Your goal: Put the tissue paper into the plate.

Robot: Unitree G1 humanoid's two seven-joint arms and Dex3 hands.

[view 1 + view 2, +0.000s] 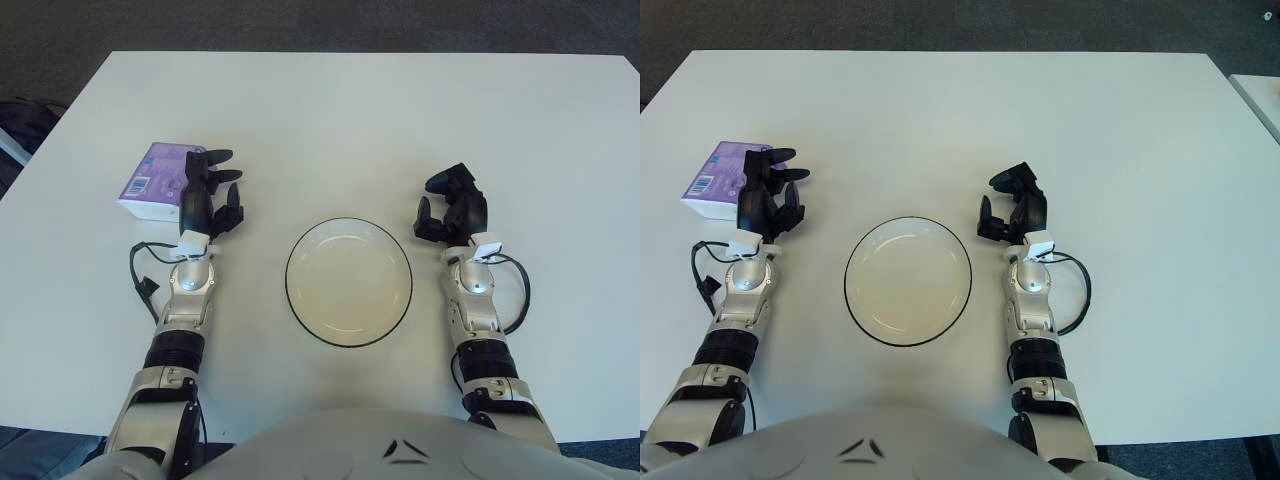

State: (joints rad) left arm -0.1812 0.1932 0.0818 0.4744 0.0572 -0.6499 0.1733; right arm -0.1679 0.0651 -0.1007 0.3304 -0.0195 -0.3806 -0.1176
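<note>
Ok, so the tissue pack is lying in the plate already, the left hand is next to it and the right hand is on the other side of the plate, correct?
Not quite. The plate holds nothing; the tissue pack lies on the table left of it, as the left eye view shows. The rest holds: the left hand is next to the pack, its fingers overlapping the pack's right edge, and the right hand is on the plate's other side.

left hand (208, 195) open, touching tissue pack (155, 180) | plate (349, 282) centre | right hand (455, 207) right of plate
</note>
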